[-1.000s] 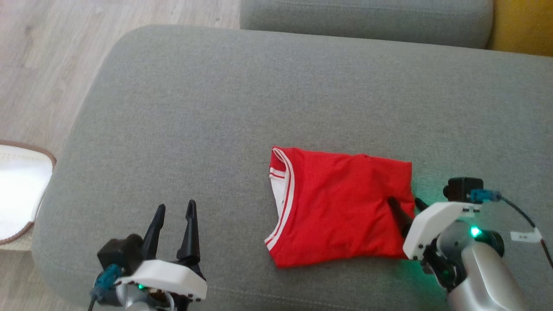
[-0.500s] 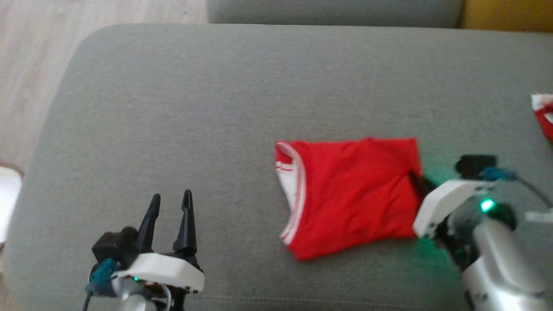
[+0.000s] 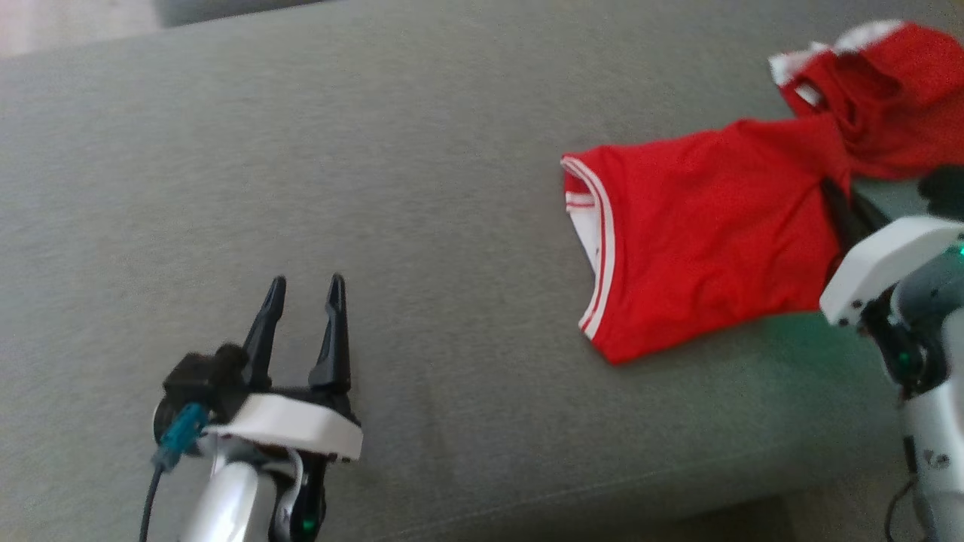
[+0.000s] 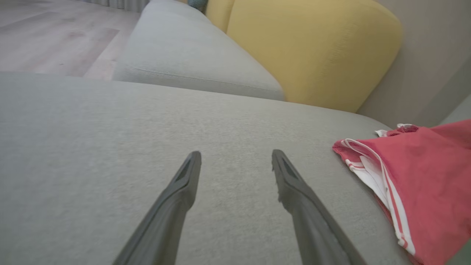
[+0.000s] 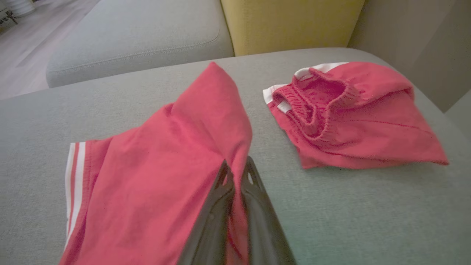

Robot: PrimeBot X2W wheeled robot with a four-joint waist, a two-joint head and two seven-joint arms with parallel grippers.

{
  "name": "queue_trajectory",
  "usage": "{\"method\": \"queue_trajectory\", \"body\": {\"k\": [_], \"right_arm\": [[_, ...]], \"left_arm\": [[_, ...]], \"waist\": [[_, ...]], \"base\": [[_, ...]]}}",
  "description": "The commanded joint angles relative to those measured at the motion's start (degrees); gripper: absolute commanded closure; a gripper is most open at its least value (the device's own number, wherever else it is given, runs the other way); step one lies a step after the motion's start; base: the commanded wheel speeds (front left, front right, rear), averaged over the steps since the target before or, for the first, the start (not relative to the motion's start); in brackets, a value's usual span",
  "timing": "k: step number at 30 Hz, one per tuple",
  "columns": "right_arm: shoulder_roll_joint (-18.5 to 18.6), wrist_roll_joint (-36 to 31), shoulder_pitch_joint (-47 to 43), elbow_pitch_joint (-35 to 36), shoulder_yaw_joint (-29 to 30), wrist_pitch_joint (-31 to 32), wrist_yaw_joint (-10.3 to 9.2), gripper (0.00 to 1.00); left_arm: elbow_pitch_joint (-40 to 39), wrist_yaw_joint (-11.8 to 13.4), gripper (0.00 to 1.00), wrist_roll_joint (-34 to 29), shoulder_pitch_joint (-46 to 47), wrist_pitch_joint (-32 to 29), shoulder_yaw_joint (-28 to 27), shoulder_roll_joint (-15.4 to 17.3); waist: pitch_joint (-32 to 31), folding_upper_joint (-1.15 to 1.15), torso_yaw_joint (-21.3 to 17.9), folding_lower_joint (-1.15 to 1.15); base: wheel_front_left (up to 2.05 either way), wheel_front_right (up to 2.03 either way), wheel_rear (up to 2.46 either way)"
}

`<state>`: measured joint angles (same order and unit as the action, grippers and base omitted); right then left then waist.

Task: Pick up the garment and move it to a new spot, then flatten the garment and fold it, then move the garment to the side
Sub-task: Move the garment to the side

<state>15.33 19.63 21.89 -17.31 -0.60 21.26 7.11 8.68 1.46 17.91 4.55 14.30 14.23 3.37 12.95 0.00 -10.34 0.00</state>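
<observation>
The folded red garment (image 3: 700, 233) with white trim lies on the grey sofa cushion (image 3: 339, 188); it also appears in the left wrist view (image 4: 423, 176) and the right wrist view (image 5: 158, 184). My right gripper (image 3: 836, 199) is shut on the garment's right edge, and the cloth rises in a peak above the pinched fingers (image 5: 235, 173). My left gripper (image 3: 305, 290) stands open over bare cushion to the garment's left, its fingers (image 4: 184, 184) apart with nothing between them.
A second red piece of clothing (image 3: 874, 90) with an elastic waistband lies crumpled just right of the held garment (image 5: 353, 114). A yellow cushion (image 4: 312, 48) and another grey seat (image 5: 132, 33) stand behind. The sofa's front edge (image 3: 602, 519) runs below.
My right gripper has shut on the garment's right edge and is dragging it rightward. The head camera has swung right, bringing the second red clothing into view. The left gripper stays open.
</observation>
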Motion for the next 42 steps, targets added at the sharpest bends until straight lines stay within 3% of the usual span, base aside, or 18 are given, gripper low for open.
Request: {"method": "queue_trajectory", "body": {"k": [1, 9, 21, 26, 35, 42], "right_arm": [[1.0, -0.3, 2.3, 2.5, -0.3, 0.0, 0.37, 1.00], [-0.3, -0.8, 3.6, 3.9, 1.2, -0.4, 0.37, 1.00], [-0.1, -5.2, 12.0, 0.3, 2.6, -0.8, 0.37, 1.00], [2.3, -9.0, 17.8, -4.7, 6.7, -0.6, 0.37, 1.00], [12.0, -15.1, 21.2, -8.8, 10.9, -0.2, 0.37, 1.00], [14.0, -19.9, 22.5, -11.3, 12.3, -0.9, 0.37, 1.00]], "left_arm": [[-1.9, -0.1, 0.00, -0.6, 2.3, 0.7, -1.4, 0.2], [-1.8, -0.5, 0.00, -1.8, 5.1, 0.6, -0.3, 1.1], [-1.8, 0.1, 0.00, -1.3, 5.4, 0.5, -0.4, 1.3], [-2.0, 0.3, 0.00, -1.0, 5.5, 0.6, -0.1, 1.0], [-1.8, 0.4, 0.00, -0.6, 5.1, 0.7, 0.5, 0.6], [-2.2, 0.4, 0.00, -1.0, 4.8, 0.7, 0.6, 0.4]], "waist": [[3.6, 0.00, -4.3, 0.00], [6.0, 0.00, -6.9, 0.00], [4.7, 0.00, -3.4, 0.00], [4.9, 0.00, -0.9, 0.00], [5.4, 0.00, 3.3, 0.00], [6.1, 0.00, 4.4, 0.00]], "base": [[0.00, 0.00, 0.00], [0.00, 0.00, 0.00], [0.00, 0.00, 0.00], [0.00, 0.00, 0.00], [0.00, 0.00, 0.00], [0.00, 0.00, 0.00]]}}
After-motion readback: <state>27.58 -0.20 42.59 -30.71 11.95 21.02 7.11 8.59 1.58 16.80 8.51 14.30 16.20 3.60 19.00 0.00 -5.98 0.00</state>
